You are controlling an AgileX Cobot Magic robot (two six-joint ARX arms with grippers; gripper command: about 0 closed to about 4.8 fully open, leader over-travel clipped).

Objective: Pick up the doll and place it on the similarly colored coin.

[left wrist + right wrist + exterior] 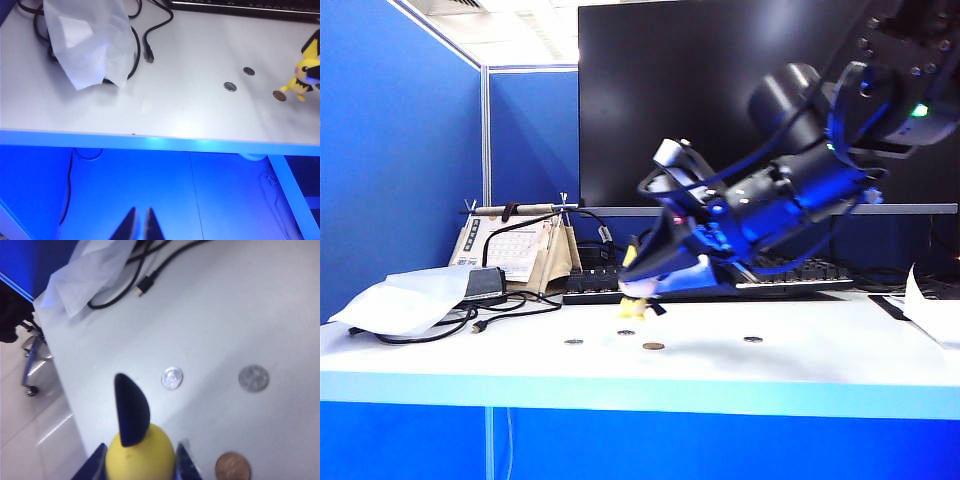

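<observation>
Both grippers (139,225) (140,462) closed, right clamps doll (140,455)

An office: blue cubicle partitions (400,150), large monitor (720,90), keyboard (760,275).

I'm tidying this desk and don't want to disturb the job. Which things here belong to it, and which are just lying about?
Part of the job:
- yellow doll, held in the shut right claw above the table
- brown coin

Just lying about:
- silver coins
- white bag
- black cables
- keyboard
- left claw, shut, idle near the table edge
</observation>
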